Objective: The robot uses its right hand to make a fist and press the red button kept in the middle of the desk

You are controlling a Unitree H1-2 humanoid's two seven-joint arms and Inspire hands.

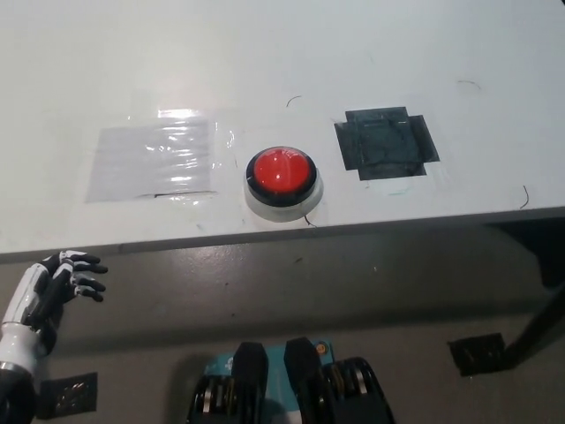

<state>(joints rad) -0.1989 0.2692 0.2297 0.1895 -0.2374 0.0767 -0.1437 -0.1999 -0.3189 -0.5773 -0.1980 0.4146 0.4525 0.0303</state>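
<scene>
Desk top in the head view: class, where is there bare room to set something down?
The white desk is bare along its far half, beyond the round red button, the clear tape patch and the black tape square. The near strip holding those three is most crowded. The white left hand rests below the edge.

The right hand is out of frame; the left hand's forearm is cut off.
</scene>
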